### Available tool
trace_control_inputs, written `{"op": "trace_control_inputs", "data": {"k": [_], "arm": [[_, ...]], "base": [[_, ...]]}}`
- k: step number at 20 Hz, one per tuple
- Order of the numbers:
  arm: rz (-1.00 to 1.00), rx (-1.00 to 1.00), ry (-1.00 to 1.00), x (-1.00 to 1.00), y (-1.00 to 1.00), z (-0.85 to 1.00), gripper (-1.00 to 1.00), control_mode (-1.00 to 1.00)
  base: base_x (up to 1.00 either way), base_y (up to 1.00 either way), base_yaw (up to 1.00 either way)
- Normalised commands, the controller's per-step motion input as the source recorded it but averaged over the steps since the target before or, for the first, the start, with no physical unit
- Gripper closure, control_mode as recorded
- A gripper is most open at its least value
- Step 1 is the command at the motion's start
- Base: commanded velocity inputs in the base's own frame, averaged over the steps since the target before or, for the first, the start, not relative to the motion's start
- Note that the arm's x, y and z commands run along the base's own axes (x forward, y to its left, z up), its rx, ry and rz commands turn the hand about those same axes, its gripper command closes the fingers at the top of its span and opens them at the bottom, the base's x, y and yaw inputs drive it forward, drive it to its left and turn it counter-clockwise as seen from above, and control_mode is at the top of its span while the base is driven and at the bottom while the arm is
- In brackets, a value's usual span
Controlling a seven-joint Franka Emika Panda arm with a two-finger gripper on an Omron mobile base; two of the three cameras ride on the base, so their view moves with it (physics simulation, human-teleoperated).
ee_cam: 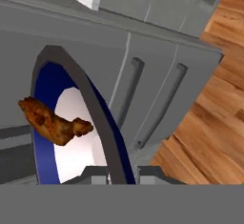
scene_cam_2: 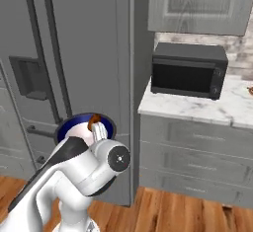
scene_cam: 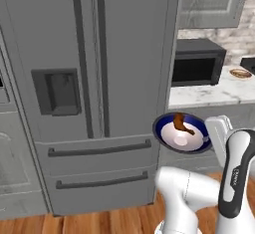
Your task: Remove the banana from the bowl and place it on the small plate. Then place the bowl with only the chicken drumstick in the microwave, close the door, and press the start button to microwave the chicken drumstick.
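Gripper [ee_cam: 122, 171] pinches the bowl [scene_cam: 164, 128] by its rim, holding it in the air before the refrigerator [scene_cam: 89, 78]; chicken drumstick [scene_cam: 181, 124] lies inside.

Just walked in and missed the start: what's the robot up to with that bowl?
The arm is carrying the bowl in the air in front of the fridge, its hand clamped on the bowl's rim. Only the chicken drumstick lies inside. The black box oven sits on the marble counter to the right, and a small plate rests further along that counter.
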Motion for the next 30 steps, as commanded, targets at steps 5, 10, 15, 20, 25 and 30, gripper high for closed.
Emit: {"op": "trace_control_inputs", "data": {"k": [5, 10, 15, 20, 25, 30], "arm": [[0.00, 0.00, 0.00, 0.00, 0.00, 0.00, 1.00, 1.00], [0.00, 0.00, 0.00, 0.00, 0.00, 0.00, 1.00, 1.00], [0.00, 0.00, 0.00, 0.00, 0.00, 0.00, 1.00, 1.00], [0.00, 0.00, 0.00, 0.00, 0.00, 0.00, 1.00, 1.00], [0.00, 0.00, 0.00, 0.00, 0.00, 0.00, 1.00, 1.00], [0.00, 0.00, 0.00, 0.00, 0.00, 0.00, 1.00, 1.00]], "base": [[-0.01, 1.00, 0.01], [0.00, 1.00, 0.00], [0.25, 1.00, 0.00], [0.33, 1.00, 0.00], [0.14, 0.98, 0.00], [0.37, 0.68, 0.00]]}}
